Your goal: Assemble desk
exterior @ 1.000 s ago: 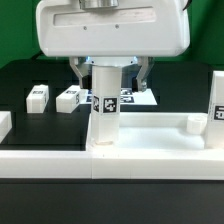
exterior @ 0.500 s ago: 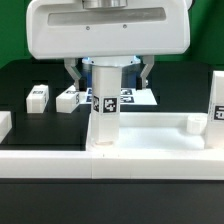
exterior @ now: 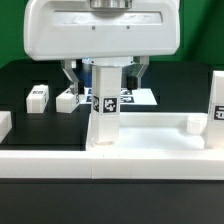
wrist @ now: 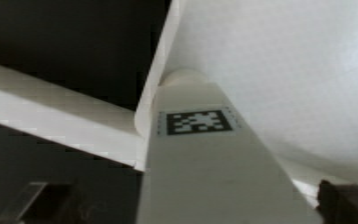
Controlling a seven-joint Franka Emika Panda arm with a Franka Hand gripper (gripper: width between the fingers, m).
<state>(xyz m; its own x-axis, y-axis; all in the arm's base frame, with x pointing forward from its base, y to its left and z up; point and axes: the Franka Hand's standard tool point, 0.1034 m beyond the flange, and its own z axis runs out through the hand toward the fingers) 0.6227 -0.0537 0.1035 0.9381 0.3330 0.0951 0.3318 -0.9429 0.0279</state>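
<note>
Hanging with the jaws of the gripper (exterior: 105, 86) (wrist: 197, 200) wide apart, squeezing nothing. Putting one of the fingers (exterior: 72, 78) (wrist: 48, 200) on each side of a tall white leg (exterior: 107, 112) (wrist: 202, 165), with a little gap on both sides, so not touching it. Finding that leg right between the jaws, standing straight up and showing a small black-and-white tag. Resting its foot below the jaws, in a corner of the wide white desk slab (exterior: 150, 133). Seeing a loose leg (exterior: 68, 99) lying just beside one finger and a second loose leg (exterior: 38, 97) lying farther out that way, both on the black table (exterior: 20, 75). Seeing another upright leg (exterior: 217, 108) far out past the other finger, at the slab's end. Peeking at the marker board (exterior: 145, 97) lying flat just behind the jaws.
</note>
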